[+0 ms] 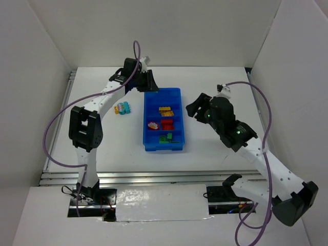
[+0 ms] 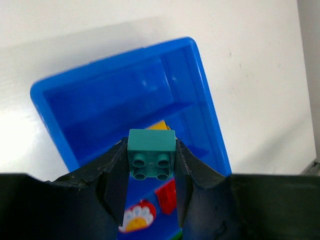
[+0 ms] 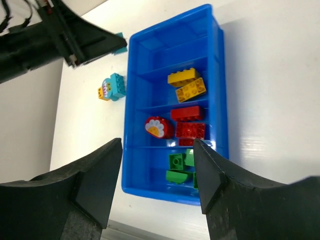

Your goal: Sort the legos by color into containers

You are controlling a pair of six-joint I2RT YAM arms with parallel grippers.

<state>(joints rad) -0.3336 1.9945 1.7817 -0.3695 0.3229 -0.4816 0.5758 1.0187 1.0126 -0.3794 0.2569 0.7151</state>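
My left gripper (image 2: 151,172) is shut on a teal lego (image 2: 151,156), held over the far end compartment (image 2: 115,105) of the blue tray (image 2: 210,100); from above it hangs at the tray's far left corner (image 1: 148,84). My right gripper (image 3: 157,147) is open and holds nothing, raised just right of the tray (image 1: 145,125). Going from far to near, the other containers hold yellow legos (image 3: 187,85), red legos (image 3: 189,122) and green legos (image 3: 180,167). The far compartment (image 3: 170,47) shows bare.
A small cluster of teal and yellow legos (image 1: 122,108) lies on the white table left of the tray, also seen from the right wrist (image 3: 112,87). White walls close in the table on three sides. Purple cables loop off both arms.
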